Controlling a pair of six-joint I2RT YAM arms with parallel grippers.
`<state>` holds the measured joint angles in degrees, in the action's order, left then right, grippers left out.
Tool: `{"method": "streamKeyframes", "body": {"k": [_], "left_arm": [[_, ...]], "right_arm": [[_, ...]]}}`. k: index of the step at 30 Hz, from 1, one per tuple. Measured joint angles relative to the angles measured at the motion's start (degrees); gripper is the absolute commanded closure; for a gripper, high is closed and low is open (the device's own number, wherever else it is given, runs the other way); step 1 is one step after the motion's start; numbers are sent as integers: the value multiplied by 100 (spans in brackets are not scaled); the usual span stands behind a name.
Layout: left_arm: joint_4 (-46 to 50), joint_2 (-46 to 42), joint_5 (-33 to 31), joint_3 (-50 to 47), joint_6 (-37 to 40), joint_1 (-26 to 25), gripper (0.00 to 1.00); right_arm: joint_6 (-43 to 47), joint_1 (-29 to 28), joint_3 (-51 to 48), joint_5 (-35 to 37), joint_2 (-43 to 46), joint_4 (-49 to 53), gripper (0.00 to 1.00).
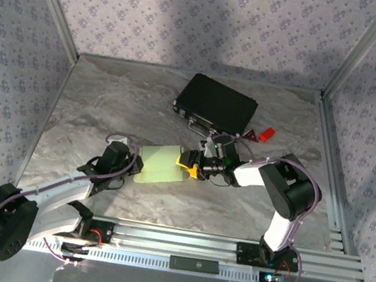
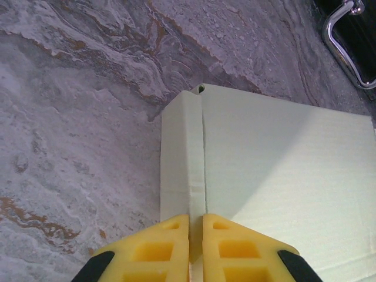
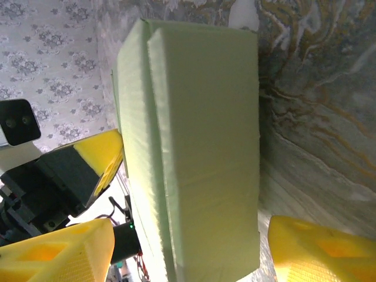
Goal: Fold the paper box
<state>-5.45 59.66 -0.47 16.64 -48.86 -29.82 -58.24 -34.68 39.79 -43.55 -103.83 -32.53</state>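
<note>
Inspection of my two tools. My left gripper is pinching the left edge of the paper box. In the left wrist view its yellow fingers are standing almost together, with a thin raised fold of the pale green card running into the narrow gap between them. My right gripper is gaping wide at the box's right end. In the right wrist view its two fingers are sitting either side of the box, and neither appears to be touching the card. The box is lying on the marbled table, mid-table between both grippers. A black case is sitting well behind it.
</note>
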Motion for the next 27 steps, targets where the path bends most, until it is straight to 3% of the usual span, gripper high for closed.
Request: {"method": "streamKeyframes", "body": {"k": [13, 17, 24, 27], "left_arm": [[-2, -44, -262, -33, 9, 122, 89], [35, -90, -319, -33, 42, 133, 88], [437, -365, -310, -31, 109, 166, 70], [870, -667, -278, -15, 136, 170, 54]], "right_arm": [[-662, -107, 365, -142, -647, -813, 40], [-861, -114, 365, -76, -686, -907, 51], [-1021, -175, 354, -52, -640, -894, 57], [-1040, -186, 352, -33, -531, -807, 58]]}}
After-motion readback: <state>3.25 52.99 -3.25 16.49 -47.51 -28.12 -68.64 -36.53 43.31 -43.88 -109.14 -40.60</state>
